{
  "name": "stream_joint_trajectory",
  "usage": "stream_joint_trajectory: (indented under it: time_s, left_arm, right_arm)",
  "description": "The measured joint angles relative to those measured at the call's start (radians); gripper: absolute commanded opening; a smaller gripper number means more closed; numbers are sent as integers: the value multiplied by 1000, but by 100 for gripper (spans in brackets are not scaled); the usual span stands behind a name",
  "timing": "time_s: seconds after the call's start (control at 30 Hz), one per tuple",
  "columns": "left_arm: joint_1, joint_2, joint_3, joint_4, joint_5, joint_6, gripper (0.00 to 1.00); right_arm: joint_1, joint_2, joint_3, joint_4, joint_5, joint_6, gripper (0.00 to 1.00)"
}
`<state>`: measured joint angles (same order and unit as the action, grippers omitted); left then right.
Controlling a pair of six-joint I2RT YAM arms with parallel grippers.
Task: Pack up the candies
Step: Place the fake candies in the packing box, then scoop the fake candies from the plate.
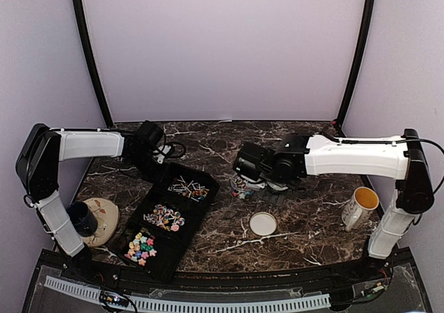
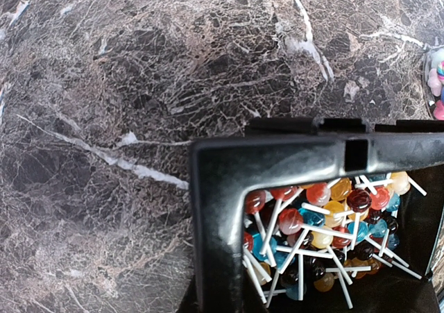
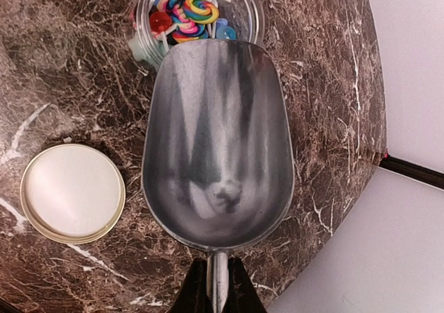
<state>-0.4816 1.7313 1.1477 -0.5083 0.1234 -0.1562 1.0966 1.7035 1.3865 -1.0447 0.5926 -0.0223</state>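
Observation:
A black three-part tray (image 1: pixel 202 175) holds candies: stick lollipops (image 1: pixel 187 187) in the far part, round swirled ones (image 1: pixel 164 218) in the middle, pastel star pieces (image 1: pixel 141 247) in the near part. My left gripper (image 1: pixel 149 143) is at the tray's far left corner. Its wrist view shows the tray rim (image 2: pixel 222 188) and lollipops (image 2: pixel 326 230) very close, and its fingers are not clearly seen. My right gripper (image 3: pixel 217 268) is shut on the handle of an empty metal scoop (image 3: pixel 218 139). The scoop's tip is over a glass jar (image 3: pixel 141 49) with a few mixed candies (image 3: pixel 187 11).
The jar's round lid (image 1: pixel 263 223) lies flat on the marble table, near of the jar. A yellow-lined mug (image 1: pixel 361 205) stands at the right. A beige plate (image 1: pixel 104 219) with a dark cup (image 1: pixel 83 216) sits at the near left.

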Motion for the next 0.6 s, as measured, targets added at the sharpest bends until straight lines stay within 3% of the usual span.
stream_joint_trajectory:
  time_s: [0.3,0.6]
  left_arm:
    - [0,0,0,1,6,0,0]
    - [-3,0,0,2,18,10,0]
  right_arm:
    - [13,24,44,3,23,-30,0]
    - [76,73,265,29,11,-134,0]
